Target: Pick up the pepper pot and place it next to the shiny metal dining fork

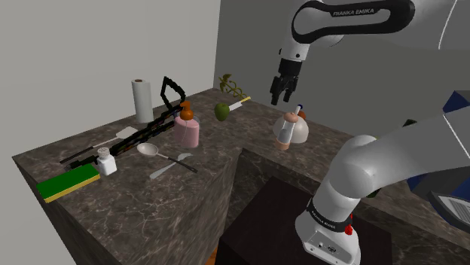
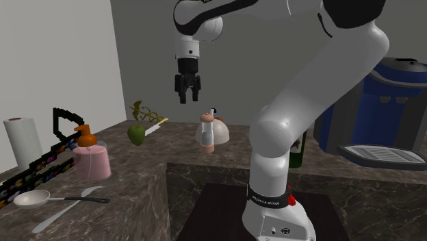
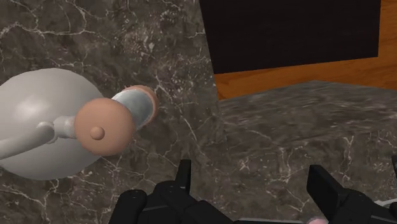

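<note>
The pepper pot (image 1: 284,133) is a short upright cylinder with a tan cap and base, standing on the dark marble counter (image 1: 188,203). It also appears in the second exterior view (image 2: 206,132) and beside the fingers in the wrist view (image 3: 107,125). A white rounded vessel (image 1: 299,130) stands right behind it. My gripper (image 1: 285,98) hangs open in the air above the pot, touching nothing (image 2: 186,96) (image 3: 254,181). The metal fork (image 1: 170,166) lies flat far toward the shoulder view's left, next to a spoon (image 1: 151,150).
A pink soap dispenser (image 1: 187,130), paper towel roll (image 1: 142,100), green fruit (image 1: 222,112), knife (image 1: 239,104), white bottle (image 1: 107,162), green sponge (image 1: 68,182) and a black frame (image 1: 169,94) crowd the counter's left part. A blue drink machine stands behind the arm.
</note>
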Robot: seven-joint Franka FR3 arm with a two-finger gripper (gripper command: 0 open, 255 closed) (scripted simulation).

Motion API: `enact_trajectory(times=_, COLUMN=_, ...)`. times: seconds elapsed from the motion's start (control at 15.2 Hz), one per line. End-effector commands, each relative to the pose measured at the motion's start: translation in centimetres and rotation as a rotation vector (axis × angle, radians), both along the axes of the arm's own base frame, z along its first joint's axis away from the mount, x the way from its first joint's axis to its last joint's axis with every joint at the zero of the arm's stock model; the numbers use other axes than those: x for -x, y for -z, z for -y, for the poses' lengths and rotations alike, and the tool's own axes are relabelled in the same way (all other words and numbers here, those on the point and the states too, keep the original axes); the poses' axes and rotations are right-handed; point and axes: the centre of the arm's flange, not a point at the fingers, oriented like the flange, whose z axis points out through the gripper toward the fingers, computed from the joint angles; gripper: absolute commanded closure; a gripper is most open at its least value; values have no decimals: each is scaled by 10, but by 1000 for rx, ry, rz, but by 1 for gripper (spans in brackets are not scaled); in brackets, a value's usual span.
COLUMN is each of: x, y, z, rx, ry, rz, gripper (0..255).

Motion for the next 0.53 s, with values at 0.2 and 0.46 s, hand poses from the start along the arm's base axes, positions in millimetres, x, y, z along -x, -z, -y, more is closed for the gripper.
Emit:
enact_trajectory(times=0.2, x=-2, y=28, z=56, rx=19, ry=26, rz=-23, gripper=0)
enact_trajectory(times=0.46, x=-2, y=48, z=102, rx=34, ry=47, rz=-41, gripper=0)
